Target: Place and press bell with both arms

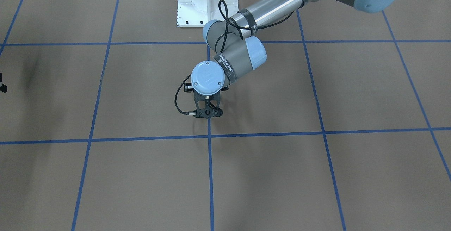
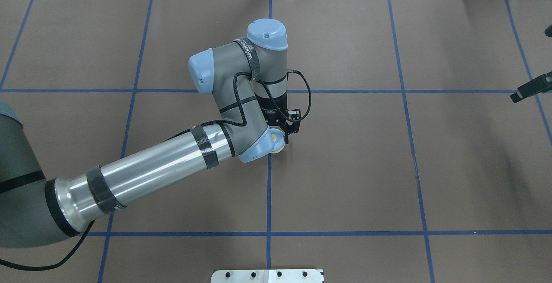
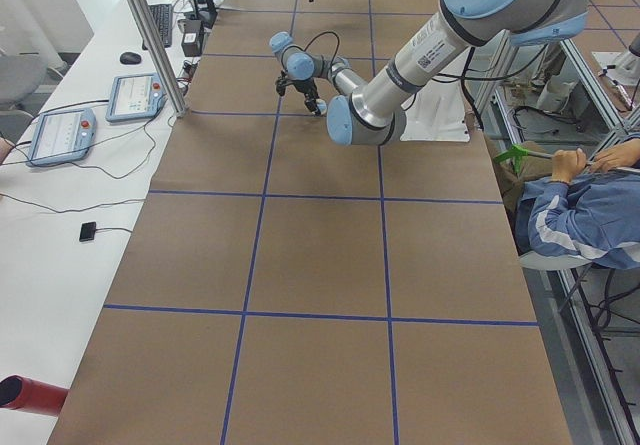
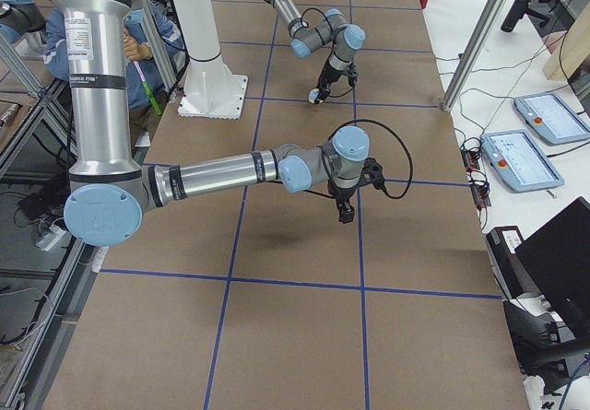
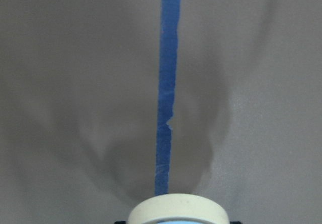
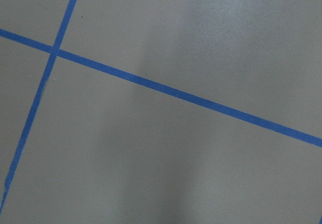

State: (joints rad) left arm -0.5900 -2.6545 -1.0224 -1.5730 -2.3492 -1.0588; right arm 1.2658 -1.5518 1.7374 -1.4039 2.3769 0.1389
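Observation:
The bell [image 2: 278, 141] has a light blue top and a cream ring, and it sits between the fingers of my left gripper [image 2: 284, 135] near the table's middle, by a blue tape line. The left arm's elbow cap partly hides it. The left wrist view shows only its cream ring [image 5: 177, 209] at the bottom edge, close above the brown table. In the front-facing view the left gripper [image 1: 208, 113] points down and hides the bell. My right gripper [image 2: 529, 89] is far off over the table's other half, and its jaws are unclear. It hangs above the table in the exterior right view [image 4: 343, 209].
The white pedestal [image 1: 206, 2] stands at the robot's side of the table. Blue tape lines [image 6: 166, 90] divide the brown surface into squares. Seated people [image 3: 590, 215] and a side table with teach pendants [image 4: 521, 157] lie beyond the table's edges.

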